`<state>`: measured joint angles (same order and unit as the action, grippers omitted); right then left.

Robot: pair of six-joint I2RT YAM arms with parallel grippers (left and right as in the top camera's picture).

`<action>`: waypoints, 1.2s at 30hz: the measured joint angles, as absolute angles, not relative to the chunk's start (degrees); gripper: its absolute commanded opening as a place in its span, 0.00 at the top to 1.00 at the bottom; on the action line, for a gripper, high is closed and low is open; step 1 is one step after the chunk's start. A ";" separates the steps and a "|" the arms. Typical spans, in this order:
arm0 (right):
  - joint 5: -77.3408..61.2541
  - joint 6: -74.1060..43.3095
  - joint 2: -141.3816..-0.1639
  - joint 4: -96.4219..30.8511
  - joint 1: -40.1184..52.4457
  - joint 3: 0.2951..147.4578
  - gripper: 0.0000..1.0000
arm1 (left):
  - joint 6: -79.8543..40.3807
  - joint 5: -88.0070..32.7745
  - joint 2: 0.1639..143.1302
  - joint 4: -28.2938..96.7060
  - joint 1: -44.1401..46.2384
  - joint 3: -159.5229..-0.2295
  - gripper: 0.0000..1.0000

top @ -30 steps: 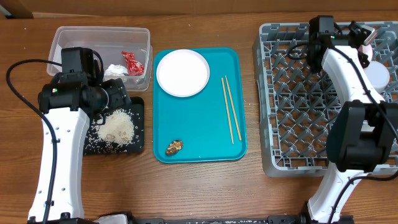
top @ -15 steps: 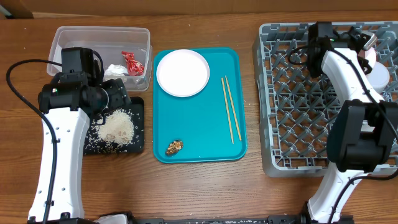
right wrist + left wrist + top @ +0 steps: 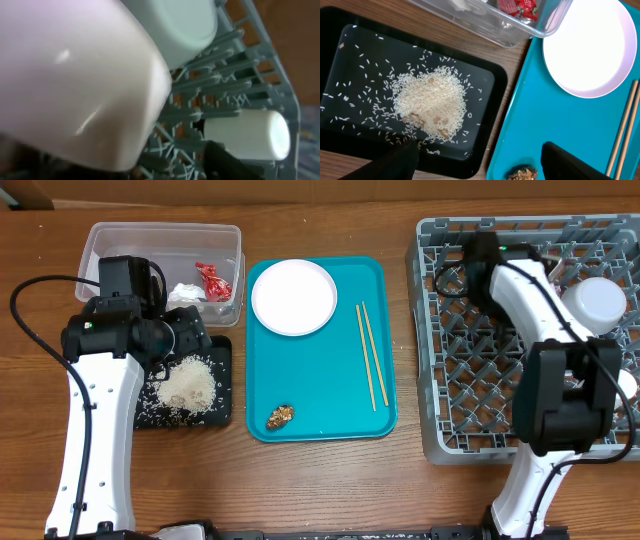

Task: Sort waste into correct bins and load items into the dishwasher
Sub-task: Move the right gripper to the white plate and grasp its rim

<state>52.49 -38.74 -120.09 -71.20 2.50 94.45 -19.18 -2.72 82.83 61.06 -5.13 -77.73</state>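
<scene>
My left gripper (image 3: pixel 480 167) is open and hovers well above the black tray (image 3: pixel 350 40). Rice (image 3: pixel 427 100) is piled in the black tray. The brown scrap (image 3: pixel 522 174) lies in the teal tray's near left corner. In the clear tub (image 3: pixel 165 235) are the red wrapper (image 3: pixel 212 280) and tissue (image 3: pixel 185 293). The plate (image 3: pixel 293 297) and chopsticks (image 3: pixel 370 355) rest on the teal tray. My right gripper (image 3: pixel 165 162) is open over the dish rack (image 3: pixel 470 380). A pale bowl (image 3: pixel 75 85) sits close against its left side.
In the rack's back middle is the bowl (image 3: pixel 597 302), with a second bowl (image 3: pixel 185 25) at the back right and a white cup (image 3: pixel 247 134) lying on its side further forward at the right edge. My right arm (image 3: pixel 525 290) stretches across the rack's back half. Bare wood surrounds the trays.
The right gripper has opened and its wrist has swung left across the rack, leaving the bowl resting in the rack's back middle. The left arm has stayed where it was.
</scene>
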 measured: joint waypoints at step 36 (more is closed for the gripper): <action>-11.18 -12.75 -109.86 -45.04 20.21 96.44 0.00 | -19.18 -2.72 82.83 61.06 -5.13 -77.73 0.09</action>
